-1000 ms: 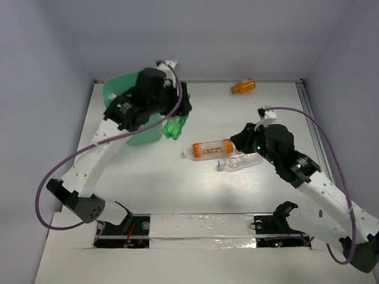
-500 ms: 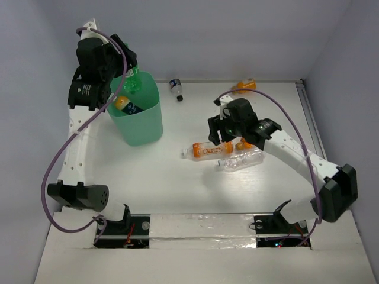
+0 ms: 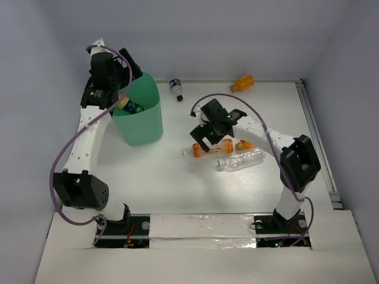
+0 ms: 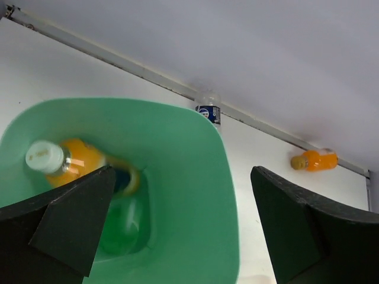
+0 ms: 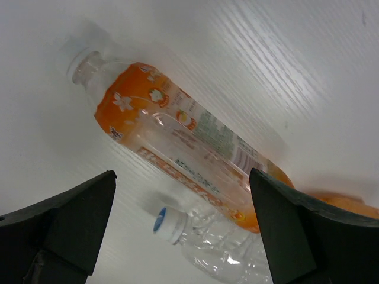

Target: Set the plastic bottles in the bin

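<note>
Left wrist: our left claw (image 4: 182,177) gapes above the bin (image 4: 195,236).
Right wrist: our right claw (image 5: 182,180) gapes above an orange bottle (image 5: 172,133).

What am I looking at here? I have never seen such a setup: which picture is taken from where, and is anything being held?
This is a two-armed robot bolted to the near edge of a table. The wide picture looks down from above; the other two come from cameras on each wrist. The left gripper is open and empty over a green bin holding an orange bottle and, it seems, a green one. The right gripper is open above a labelled orange bottle lying beside a clear bottle. A small dark-capped bottle and another orange bottle lie near the back wall.
</note>
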